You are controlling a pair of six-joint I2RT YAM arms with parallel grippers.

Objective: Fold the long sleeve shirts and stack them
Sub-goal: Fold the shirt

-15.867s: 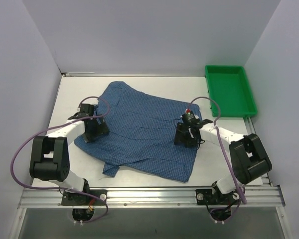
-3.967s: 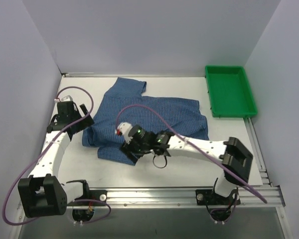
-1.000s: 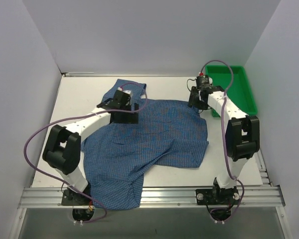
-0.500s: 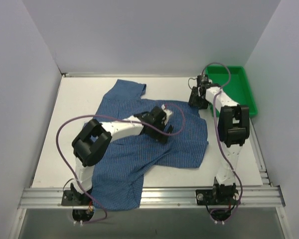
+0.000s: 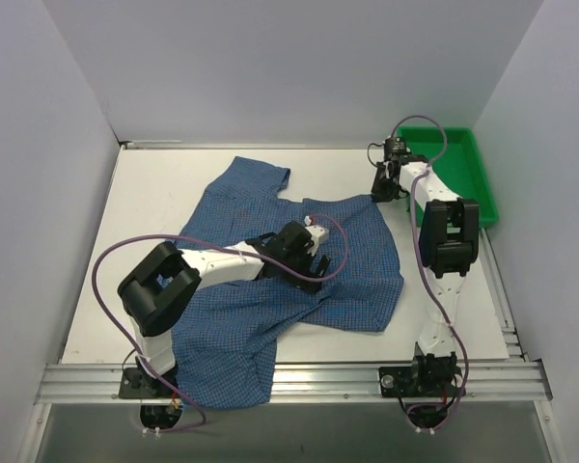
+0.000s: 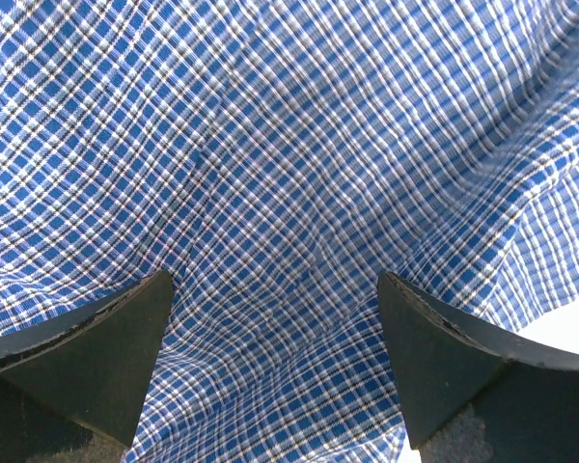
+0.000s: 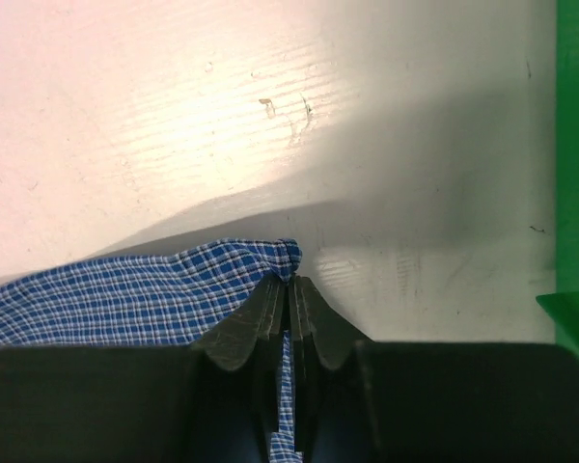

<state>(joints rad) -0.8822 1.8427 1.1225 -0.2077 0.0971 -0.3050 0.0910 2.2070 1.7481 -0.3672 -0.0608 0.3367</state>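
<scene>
the right gripper (image 7: 289, 285) is pressed together on the far right corner of the blue checked shirt (image 5: 367, 260), with a small bunch of cloth showing just past its fingertips, near the green tray (image 5: 458, 178) on the white table (image 5: 154, 183). the left gripper (image 6: 275, 289) is spread wide over the middle of the shirt, with only flat cloth between its dark fingers (image 6: 96, 338); i cannot tell whether they touch it. the shirt lies rumpled across the table's middle, one part draped over the near edge at the left. half a second ago the right gripper was already at this corner. the left gripper has come a little nearer along the shirt; a second ago it was by the far left flap.
</scene>
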